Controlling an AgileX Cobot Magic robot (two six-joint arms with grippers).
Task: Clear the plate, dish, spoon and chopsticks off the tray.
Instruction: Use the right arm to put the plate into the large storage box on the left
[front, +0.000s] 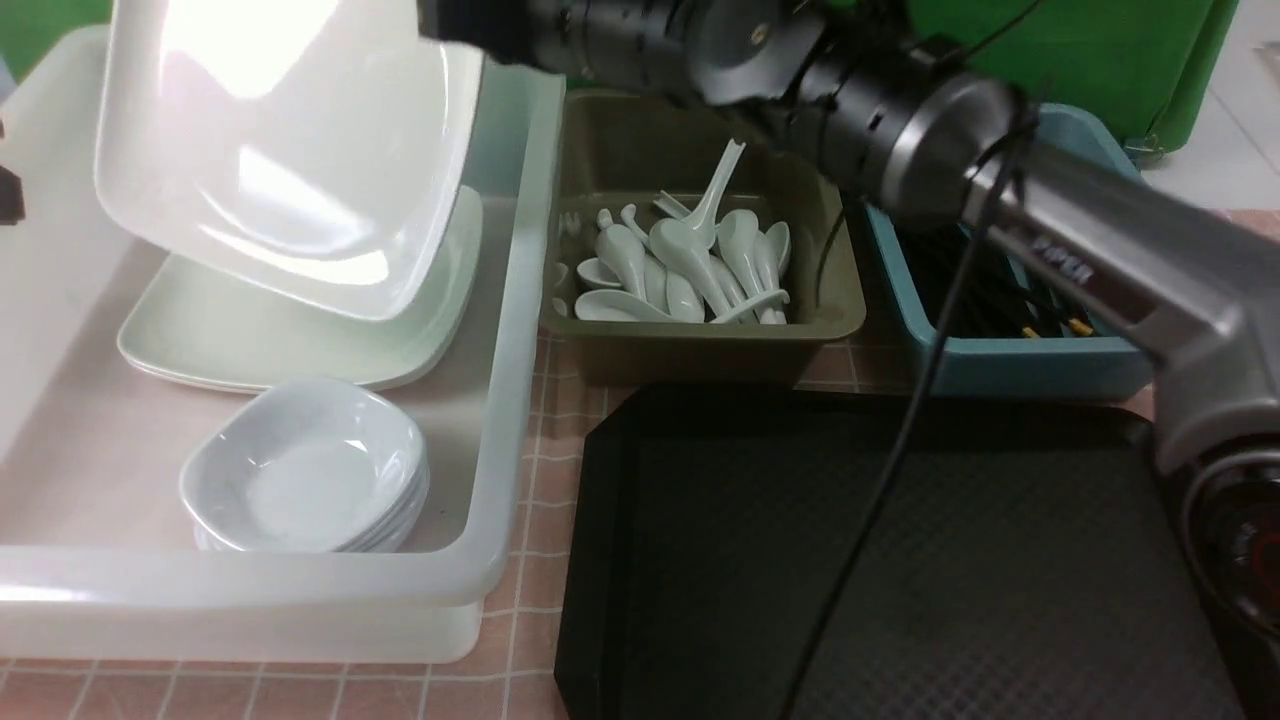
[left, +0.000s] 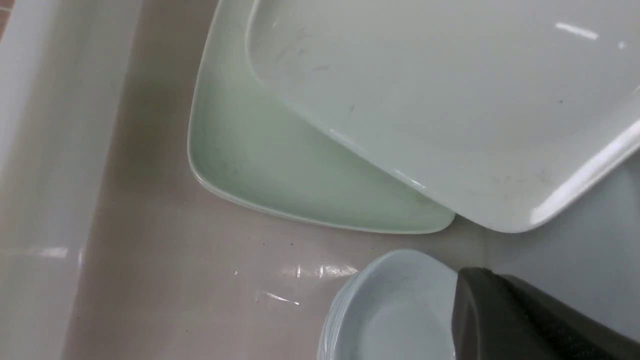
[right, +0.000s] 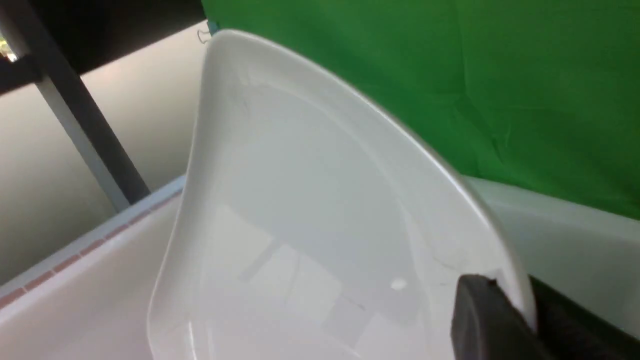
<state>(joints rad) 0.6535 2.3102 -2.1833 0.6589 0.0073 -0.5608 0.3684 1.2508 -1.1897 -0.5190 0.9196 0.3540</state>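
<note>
My left claw (left: 505, 320) is closed on nothing, over the translucent white plastic bin (front: 520, 300), near its stack of small white rounded dishes (front: 300, 480). Next along, my right claw (right: 515, 320) is clamped on the rim of the large glossy white square plate (front: 290, 150), tilted above the pale stacked plates (front: 200, 340) in that bin. The big black textured plastic tray (front: 900, 560) looks bare where I see it, so I judge this the last put-down: level the plate, lower it onto the stack, then let go.
</note>
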